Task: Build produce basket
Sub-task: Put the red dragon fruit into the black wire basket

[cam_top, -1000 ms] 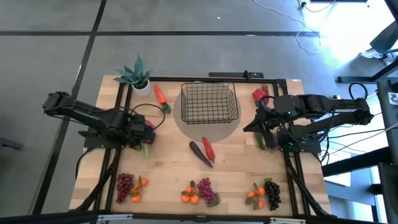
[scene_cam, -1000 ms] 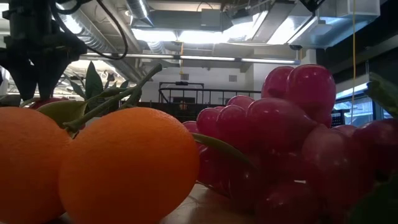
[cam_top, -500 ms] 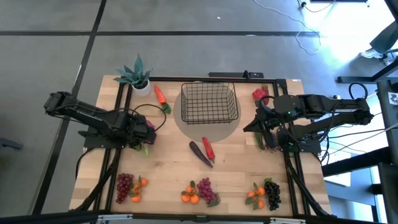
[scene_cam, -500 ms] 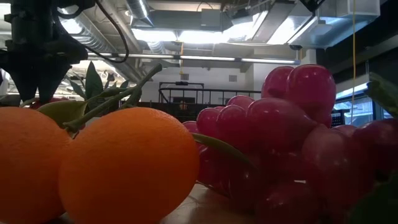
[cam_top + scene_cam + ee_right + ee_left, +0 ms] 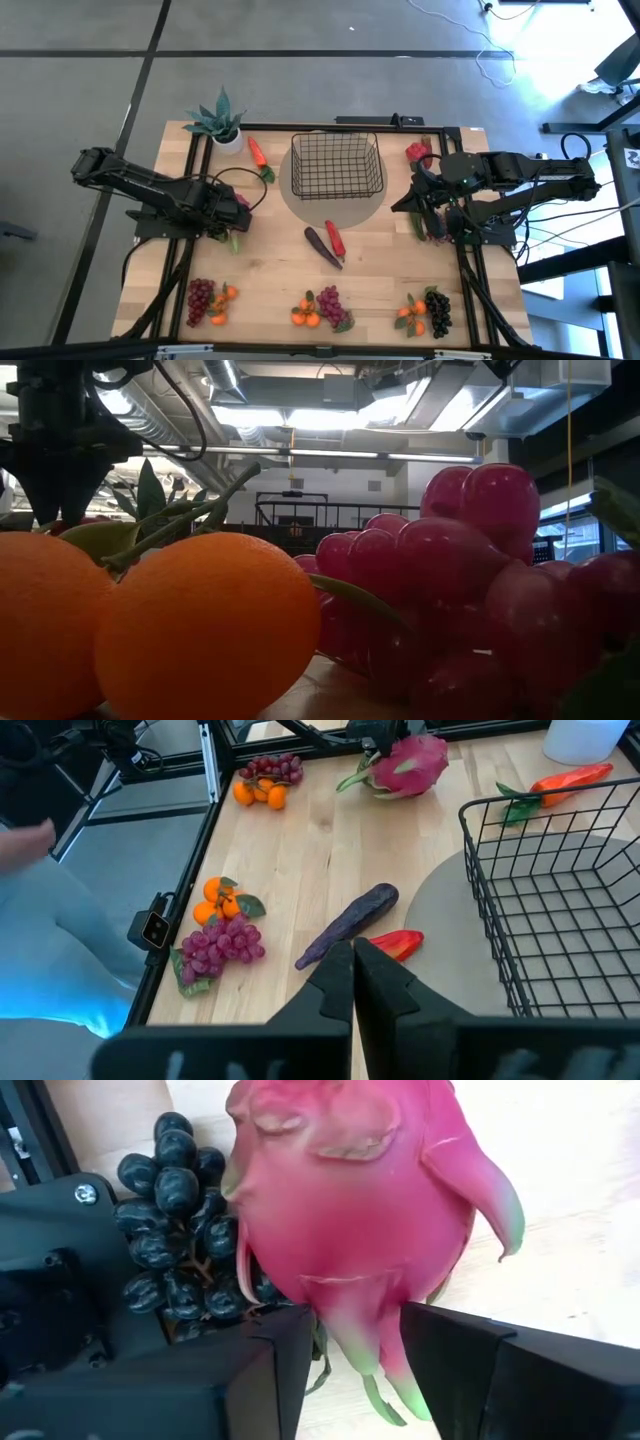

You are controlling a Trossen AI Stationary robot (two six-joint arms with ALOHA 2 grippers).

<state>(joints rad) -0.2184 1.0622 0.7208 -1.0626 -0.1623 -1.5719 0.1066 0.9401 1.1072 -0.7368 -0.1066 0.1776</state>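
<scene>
Reaching in from the left edge of the pale wooden worktop (image 5: 270,255), the left gripper (image 5: 233,213) is closing its fingers (image 5: 285,1350) on the tapered green-tipped end of a pink, scaly toy fruit (image 5: 345,1200), which lies on the wood just beside a bunch of black grapes (image 5: 185,1230). Behind it near the far edge stand a spiky green potted plant in a white pot (image 5: 220,122) and an orange carrot with a green top (image 5: 258,153). Along the near edge lie a red grape bunch with small oranges (image 5: 208,298), then a purple-red grape bunch with oranges (image 5: 322,306), then a black grape bunch with oranges (image 5: 428,310). At the middle, the rectangular black wire-mesh basket (image 5: 337,166) sits on a round grey mat (image 5: 335,212), holding no produce; a dark purple eggplant (image 5: 321,246) and a red pepper (image 5: 335,238) lie just in front of it, touching each other. A red pepper (image 5: 418,153) lies at the far right corner, near the right gripper (image 5: 428,215), whose fingers (image 5: 375,980) are pressed together above the wood, apart from every item.
</scene>
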